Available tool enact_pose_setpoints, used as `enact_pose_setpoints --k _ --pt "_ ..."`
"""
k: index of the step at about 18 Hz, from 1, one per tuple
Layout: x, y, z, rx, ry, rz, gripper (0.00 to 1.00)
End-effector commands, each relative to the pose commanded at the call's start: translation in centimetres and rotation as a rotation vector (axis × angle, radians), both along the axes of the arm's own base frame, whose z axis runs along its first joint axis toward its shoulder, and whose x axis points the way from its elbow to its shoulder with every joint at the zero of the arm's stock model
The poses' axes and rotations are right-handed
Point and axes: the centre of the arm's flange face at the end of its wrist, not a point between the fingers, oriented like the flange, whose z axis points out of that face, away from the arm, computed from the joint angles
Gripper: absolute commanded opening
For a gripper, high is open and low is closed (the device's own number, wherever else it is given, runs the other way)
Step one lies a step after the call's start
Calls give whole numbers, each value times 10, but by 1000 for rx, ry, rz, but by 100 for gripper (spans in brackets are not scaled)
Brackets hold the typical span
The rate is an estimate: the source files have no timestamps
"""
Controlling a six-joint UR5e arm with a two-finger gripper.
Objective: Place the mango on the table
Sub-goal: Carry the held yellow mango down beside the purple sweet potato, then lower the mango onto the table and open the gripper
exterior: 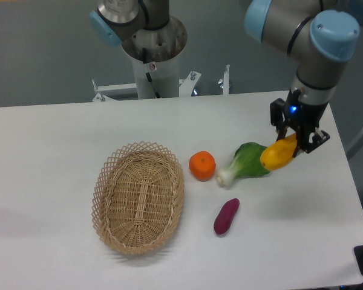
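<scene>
From my screen I see the gripper [295,140] over the right side of the table [60,145]. Its two black fingers [305,142] are closed tight on the mango [278,154], pinching it at its upper right end. The mango is yellow and turns more orange near the fingers. It hangs tilted, with its free end pointing down and to the left. It is up in the air, and I cannot tell how high it is above the white top.

The low end of the mango sits in front of the green leaves of the bok choy [246,163], so it hides a bit of them from me. I cannot tell if the two touch. The bok choy lies flat, with its white stem end pointing left toward the orange [202,165]. The orange sits just beside that white stem.

A purple sweet potato [226,215] lies below the bok choy, near it but apart. A woven wicker basket [139,196] sits to the left of the orange, and I see nothing inside it.

The arm [314,48] comes in from the top right. It is grey with light blue caps, and a small blue light shines on the wrist just above the gripper. The base of the arm [152,45] stands behind the far edge of the table
</scene>
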Motion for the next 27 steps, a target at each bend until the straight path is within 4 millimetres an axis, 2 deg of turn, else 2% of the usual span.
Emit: enact_pose_setpoints --k 3,6,8,12,18,21,27 --pt "-12 7 -21 6 10 -2 41" --pt "-32 20 -66 20 30 -7 41" --pt "-37 37 -86 35 66 -27 41" --pt "-44 49 -116 35 67 -44 41" --pt "-24 66 -142 17 27 -71 42" --pt "-18 65 -151 8 9 -73 45" --pt "-14 62 -158 0 -3 -78 46"
